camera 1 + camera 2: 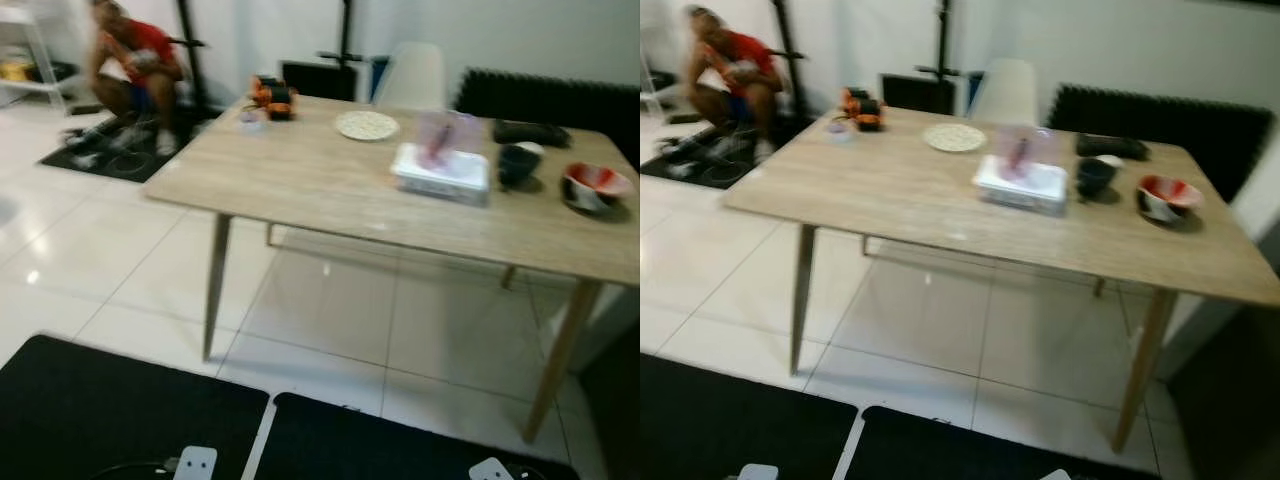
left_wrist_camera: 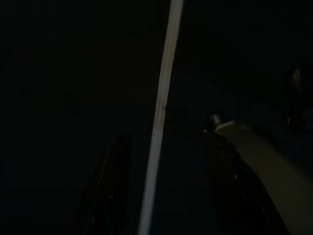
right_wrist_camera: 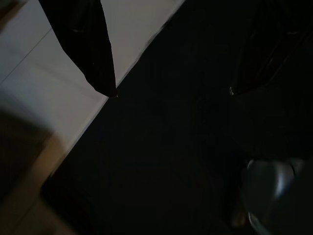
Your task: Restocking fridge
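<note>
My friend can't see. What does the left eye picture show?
A long wooden table stands on white tiles, holding a white box, a round plate, a dark cup and a red-and-white bowl. A person crouches far behind.

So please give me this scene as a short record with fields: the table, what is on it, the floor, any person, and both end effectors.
table: wooden table, slanted legs
on table: white container near the middle; round pale plate; dark cup; red and white bowl; orange and black item at the far left corner
floor: white tiles, black mats close to the robot
person: crouching by the far wall
left end effector: moving, view very dark, fingers cannot be judged
right end effector: idle above a mat edge, fingers apart
</note>
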{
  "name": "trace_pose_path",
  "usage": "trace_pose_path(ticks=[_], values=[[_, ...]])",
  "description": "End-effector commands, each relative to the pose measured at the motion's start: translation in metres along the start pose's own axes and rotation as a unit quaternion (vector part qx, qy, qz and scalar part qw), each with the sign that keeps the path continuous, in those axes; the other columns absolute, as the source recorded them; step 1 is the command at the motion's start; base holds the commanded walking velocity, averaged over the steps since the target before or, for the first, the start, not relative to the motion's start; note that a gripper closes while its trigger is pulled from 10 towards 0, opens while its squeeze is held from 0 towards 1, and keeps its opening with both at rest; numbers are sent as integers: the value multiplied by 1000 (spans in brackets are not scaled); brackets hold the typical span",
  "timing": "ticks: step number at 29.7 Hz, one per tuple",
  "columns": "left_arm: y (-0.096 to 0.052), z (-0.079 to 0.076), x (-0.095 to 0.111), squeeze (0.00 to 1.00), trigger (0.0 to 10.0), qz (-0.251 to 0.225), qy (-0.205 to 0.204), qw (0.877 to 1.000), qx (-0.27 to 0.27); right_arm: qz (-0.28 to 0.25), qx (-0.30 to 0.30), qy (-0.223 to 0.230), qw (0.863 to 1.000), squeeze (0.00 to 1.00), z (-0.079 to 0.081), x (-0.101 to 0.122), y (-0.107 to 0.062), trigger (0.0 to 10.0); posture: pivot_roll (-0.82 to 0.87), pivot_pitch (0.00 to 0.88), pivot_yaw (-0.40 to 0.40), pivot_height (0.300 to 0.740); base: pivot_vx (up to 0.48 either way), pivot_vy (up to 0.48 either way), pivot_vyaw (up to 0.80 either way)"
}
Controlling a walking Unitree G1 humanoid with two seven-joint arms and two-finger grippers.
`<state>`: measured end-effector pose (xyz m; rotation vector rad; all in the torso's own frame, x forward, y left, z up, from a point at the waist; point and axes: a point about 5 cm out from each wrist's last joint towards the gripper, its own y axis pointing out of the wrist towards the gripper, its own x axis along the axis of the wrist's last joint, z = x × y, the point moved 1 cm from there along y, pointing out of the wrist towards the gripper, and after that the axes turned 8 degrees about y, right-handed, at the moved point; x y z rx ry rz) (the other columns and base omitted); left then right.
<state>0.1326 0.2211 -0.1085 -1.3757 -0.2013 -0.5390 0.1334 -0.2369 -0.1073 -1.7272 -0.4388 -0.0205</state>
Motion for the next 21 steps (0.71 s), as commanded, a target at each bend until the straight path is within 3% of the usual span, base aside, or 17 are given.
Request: trace_pose_path(ticks=[1, 21], values=[[0, -11, -2, 0, 10000, 5, 12, 1000, -17, 4, -4, 7, 1000, 0, -2, -3, 0, 10000, -72, 0, -4, 740, 0, 0, -769], [1, -13, 3, 0, 10000, 6, 17, 1000, -24, 2, -1, 10, 1000, 0, 3, -4, 0, 10000, -79, 0, 4, 740, 0, 0, -768]])
